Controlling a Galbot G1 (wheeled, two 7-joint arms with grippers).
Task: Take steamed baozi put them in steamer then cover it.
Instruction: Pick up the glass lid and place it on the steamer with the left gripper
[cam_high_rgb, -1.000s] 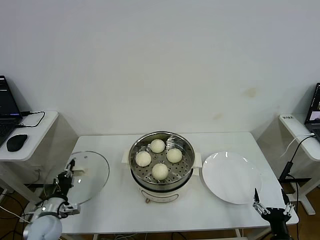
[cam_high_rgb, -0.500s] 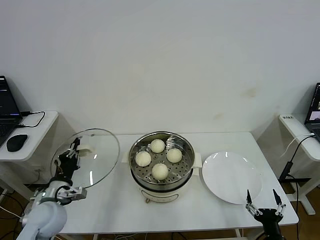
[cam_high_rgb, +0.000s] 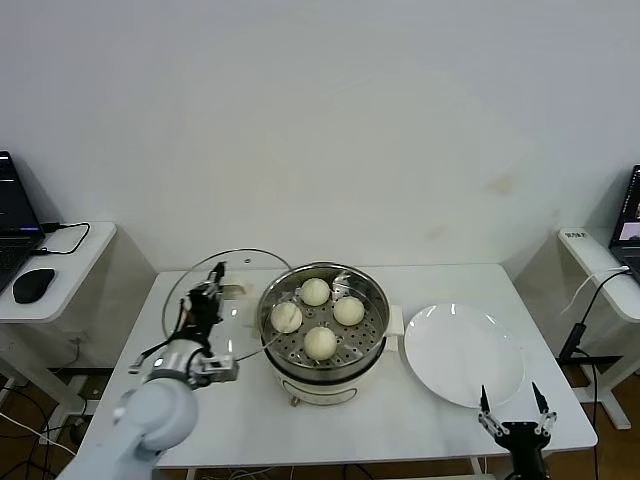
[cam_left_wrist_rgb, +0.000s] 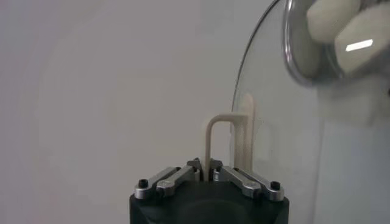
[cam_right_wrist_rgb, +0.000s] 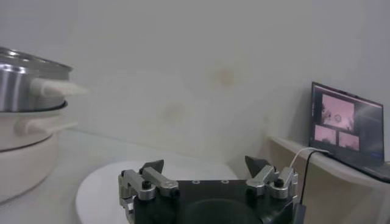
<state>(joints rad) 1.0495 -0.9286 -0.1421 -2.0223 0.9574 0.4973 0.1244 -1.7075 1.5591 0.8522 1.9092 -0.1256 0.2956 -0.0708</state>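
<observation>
The left gripper (cam_left_wrist_rgb: 208, 176) is closed on the cream-white handle (cam_left_wrist_rgb: 226, 141) of the cover (cam_left_wrist_rgb: 286, 152). The handle stands up from between the fingertips as a narrow loop. The glass pane is held edge-on and curves away to one side. Through the glass, the steamer (cam_left_wrist_rgb: 292, 52) rim and two steamed baozi (cam_left_wrist_rgb: 350, 27) are visible.

four baozi (cam_high_rgb: 319, 318) in open steamer (cam_high_rgb: 322, 362), glass cover (cam_high_rgb: 215, 305) tilted beside
</observation>
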